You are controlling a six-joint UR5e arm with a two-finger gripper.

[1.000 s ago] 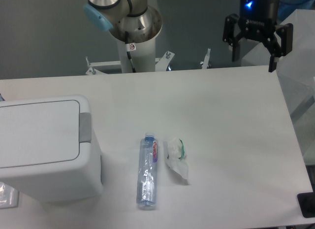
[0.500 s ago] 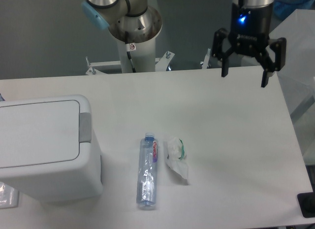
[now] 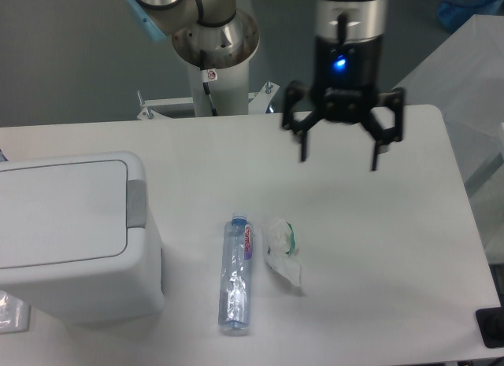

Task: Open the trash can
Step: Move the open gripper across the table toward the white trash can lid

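Note:
The trash can (image 3: pixel 67 232) is a large white boxy bin at the left edge of the table. Its flat lid is shut and its grey push-button tab (image 3: pixel 136 203) faces right. My gripper (image 3: pixel 339 160) hangs open and empty over the back middle of the table, fingers pointing down and spread wide. It is far to the right of the bin and a little behind it.
A clear plastic bottle (image 3: pixel 235 274) lies on the white table (image 3: pixel 378 248), with a crumpled white wrapper (image 3: pixel 283 253) just right of it. The robot base column (image 3: pixel 214 59) stands at the back. A dark object (image 3: pixel 491 328) sits at the table's front right corner.
My gripper has moved left from the back right corner toward the table's middle, staying open. Bin, bottle and wrapper have not moved.

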